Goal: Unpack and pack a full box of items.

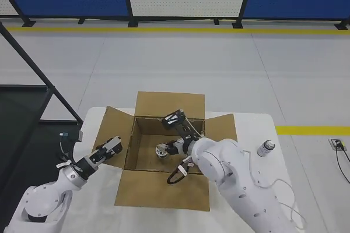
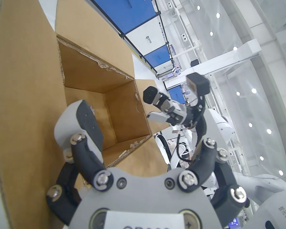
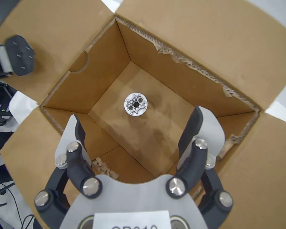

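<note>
Item: a small round metal disc (image 3: 135, 106) with holes lies flat on the floor of the open box (image 3: 157, 67), mid-frame in my right wrist view.
Handling: I judge it stiff, heavy for its size and slick.
Hold: I'd pinch across its rim; lying flat on cardboard, it may skid.
Right gripper (image 3: 137, 116): fingers spread wide, empty, above the box mouth and pointing down at the disc.
Left gripper (image 1: 112, 145): fingers apart, empty, by the box's left-of-frame flap in the top view.
</note>
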Motion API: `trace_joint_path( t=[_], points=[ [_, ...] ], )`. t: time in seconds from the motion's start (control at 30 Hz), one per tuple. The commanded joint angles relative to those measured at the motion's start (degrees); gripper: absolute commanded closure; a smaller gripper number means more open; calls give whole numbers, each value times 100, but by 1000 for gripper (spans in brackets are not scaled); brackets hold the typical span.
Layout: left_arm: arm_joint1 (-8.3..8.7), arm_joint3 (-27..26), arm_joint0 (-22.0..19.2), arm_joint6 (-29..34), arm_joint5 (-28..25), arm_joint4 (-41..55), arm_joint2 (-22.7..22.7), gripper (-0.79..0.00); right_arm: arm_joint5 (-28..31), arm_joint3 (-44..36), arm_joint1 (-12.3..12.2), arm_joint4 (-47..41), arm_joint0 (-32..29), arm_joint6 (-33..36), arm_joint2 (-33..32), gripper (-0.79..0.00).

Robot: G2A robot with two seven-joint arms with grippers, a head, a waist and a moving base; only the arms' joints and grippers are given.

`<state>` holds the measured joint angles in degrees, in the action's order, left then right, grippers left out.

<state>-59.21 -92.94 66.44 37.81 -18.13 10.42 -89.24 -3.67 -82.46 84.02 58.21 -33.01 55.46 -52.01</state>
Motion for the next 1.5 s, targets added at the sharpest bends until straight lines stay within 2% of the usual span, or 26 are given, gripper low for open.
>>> trace_joint_path(
  t=[0.0,0.23,0.53,0.93,1.0,1.07,1.17,1.23,1.27,1.47],
  points=[
    [4,-9,10,-10,4,14,-30,-785,-68,508,75,-43,181,-90,181,-785],
    [14,-51,23,-34,25,-8,-70,-785,-38,1803,408,-309,653,-561,824,-785],
    [19,-70,74,-92,22,-7,-87,-785,-79,2879,817,-377,1042,-854,1430,-785],
    [29,-128,186,-133,-12,18,-151,-785,-161,4055,1311,-473,1384,-1392,1772,-785],
    [31,-140,197,-135,-16,14,-161,-785,-165,4203,1370,-499,1419,-1423,1791,-634],
    [33,-157,215,-132,-31,22,-173,-785,-153,4371,1439,-558,1467,-1427,1800,-416],
    [37,-175,233,-134,-30,16,-188,-785,-78,4580,1532,-629,1535,-1473,1805,-228],
    [37,-183,244,-153,-18,16,-194,-785,15,4703,1587,-685,1582,-1517,1790,-34],
    [38,-180,247,-153,-4,16,-193,-785,48,4747,1607,-698,1603,-1530,1781,0],
    [39,-183,221,-141,32,-2,-164,-785,228,4778,1644,-786,1684,-1666,1640,0]
  ],
)
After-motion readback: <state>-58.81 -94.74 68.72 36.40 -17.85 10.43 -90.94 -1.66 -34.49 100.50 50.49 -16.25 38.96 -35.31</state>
